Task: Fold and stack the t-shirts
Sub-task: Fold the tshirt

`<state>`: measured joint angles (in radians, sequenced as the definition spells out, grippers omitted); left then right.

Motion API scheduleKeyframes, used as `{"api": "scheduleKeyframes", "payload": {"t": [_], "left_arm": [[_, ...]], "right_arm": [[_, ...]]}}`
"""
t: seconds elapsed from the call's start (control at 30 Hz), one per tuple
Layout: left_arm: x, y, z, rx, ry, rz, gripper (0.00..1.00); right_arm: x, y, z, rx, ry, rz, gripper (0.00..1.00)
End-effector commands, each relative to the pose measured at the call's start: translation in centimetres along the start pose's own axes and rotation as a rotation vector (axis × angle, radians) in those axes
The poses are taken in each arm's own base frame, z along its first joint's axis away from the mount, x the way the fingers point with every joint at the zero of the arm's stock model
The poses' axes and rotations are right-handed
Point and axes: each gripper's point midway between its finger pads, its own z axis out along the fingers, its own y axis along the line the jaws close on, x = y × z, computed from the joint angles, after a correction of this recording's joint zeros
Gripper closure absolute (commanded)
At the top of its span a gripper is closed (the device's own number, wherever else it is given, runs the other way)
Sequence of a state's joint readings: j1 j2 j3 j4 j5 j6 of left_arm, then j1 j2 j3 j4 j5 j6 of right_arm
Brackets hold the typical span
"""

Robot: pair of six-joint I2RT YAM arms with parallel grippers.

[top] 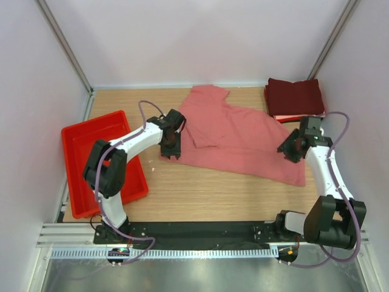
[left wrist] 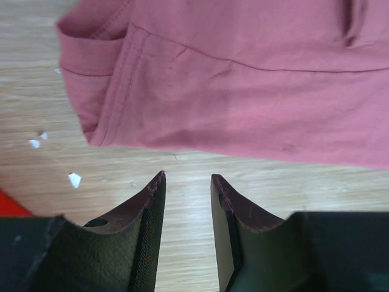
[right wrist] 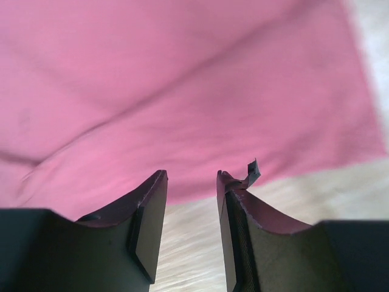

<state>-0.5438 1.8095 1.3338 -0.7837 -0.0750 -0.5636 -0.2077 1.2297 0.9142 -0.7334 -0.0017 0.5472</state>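
Observation:
A salmon-pink t-shirt (top: 237, 137) lies partly folded on the wooden table, a flap laid over at its upper left. It fills the top of the left wrist view (left wrist: 243, 79) and of the right wrist view (right wrist: 182, 91). My left gripper (top: 169, 152) is open and empty at the shirt's left edge, by a sleeve hem (left wrist: 91, 61). My right gripper (top: 288, 149) is open and empty over the shirt's right side, near its edge. A stack of folded dark maroon t-shirts (top: 295, 97) with a thin pale layer beneath sits at the back right.
A red plastic tray (top: 79, 143) stands at the left of the table, beside the left arm. Small white scraps (left wrist: 74, 179) lie on the wood near the shirt's sleeve. White walls close in the table on three sides.

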Motion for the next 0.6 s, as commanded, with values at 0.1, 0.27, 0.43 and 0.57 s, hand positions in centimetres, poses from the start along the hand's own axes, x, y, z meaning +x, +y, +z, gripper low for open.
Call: {"api": "scheduleKeyframes", "payload": {"t": [0.1, 0.27, 0.43, 0.57], "left_arm": [[1.8, 2.3, 2.1, -0.041, 0.115, -0.131, 0.63], [-0.9, 4.3, -2.9, 0.004, -0.013, -0.213, 0.63], [-4.7, 5.3, -9.7, 0.049, -0.240, -0.225, 0.62], [-6.3, 6.9, -13.1, 0.023, -0.409, -0.252, 0.59]], "right_arm": [[-0.4, 14.6, -2.5, -0.397, -0.105, -0.301, 0.55], [2.3, 24.3, -1.7, -0.520, -0.102, -0.514, 0.54], [5.4, 31.1, -0.4, -0.548, -0.147, -0.667, 0.49], [7.5, 36.0, 0.9, -0.524, -0.225, -0.794, 0.48]]}}
